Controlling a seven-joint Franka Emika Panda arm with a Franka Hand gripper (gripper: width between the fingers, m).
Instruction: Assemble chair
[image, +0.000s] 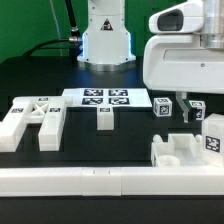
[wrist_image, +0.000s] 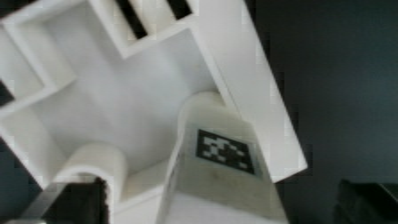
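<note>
Jaws stand spread, gripping nothing, either side of the tagged post (wrist_image: 221, 150) on the partly built chair (image: 180, 152), which we see near the surface's (image: 135, 138) front edge, just behind the rail (image: 80, 182), with bare room toward the loose parts (image: 40, 120). Only the wrist view shows that gap; its blur hides whether either touches the post, and the exterior view cuts the chair off.

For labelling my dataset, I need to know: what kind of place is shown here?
Probably a robotics lab bench: a robot arm base on a black table, a marker board, and white tagged chair parts laid out.
</note>
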